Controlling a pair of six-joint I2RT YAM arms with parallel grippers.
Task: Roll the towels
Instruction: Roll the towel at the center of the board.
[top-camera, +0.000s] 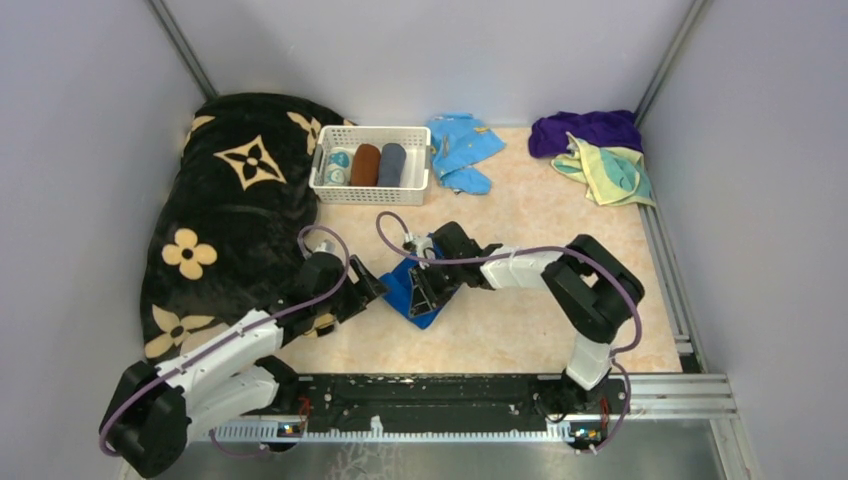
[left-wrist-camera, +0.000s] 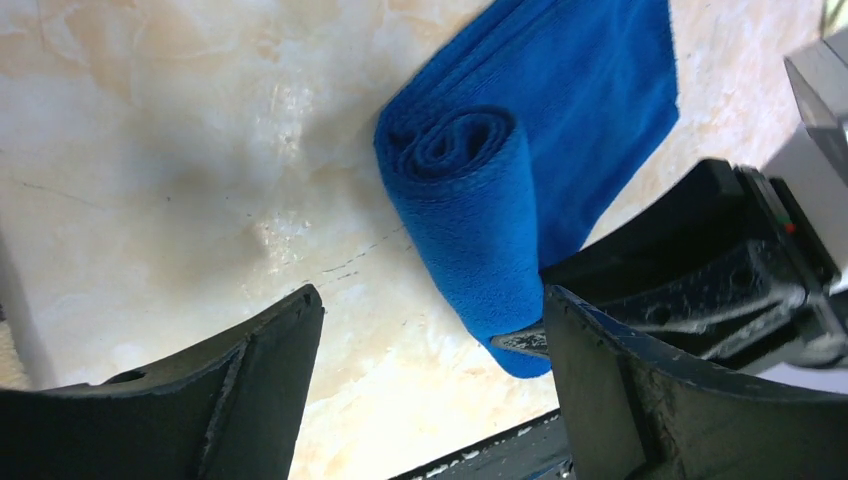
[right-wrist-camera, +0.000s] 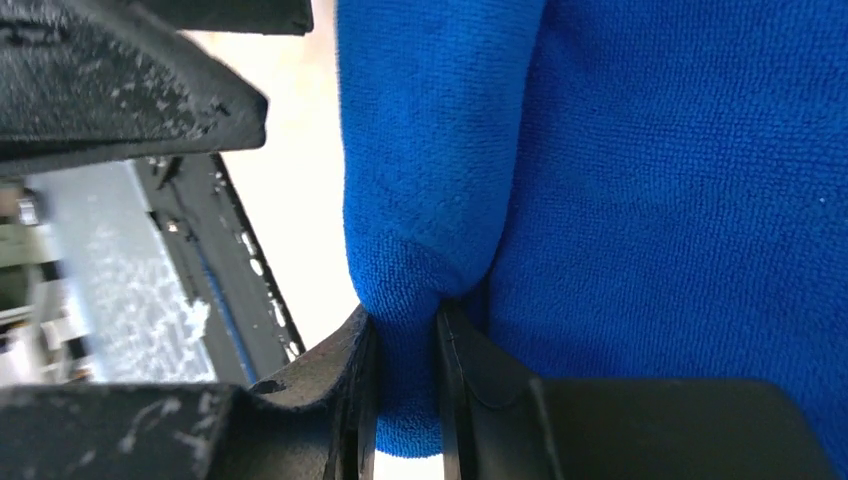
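Two arms bolted on a black rail. Left arm, on the rail's left end: white shells, black joints, bulky black shoulder. Right arm, on the rail's right end: same white and black. Purple cable loops along each arm, beyond the rail. Left gripper fingers: black, curved, tapered, edges scuffed pale, paint chipped.

No legible text, label, brand name or number in any view. The black blanket bears tan flower motifs only, without lettering.
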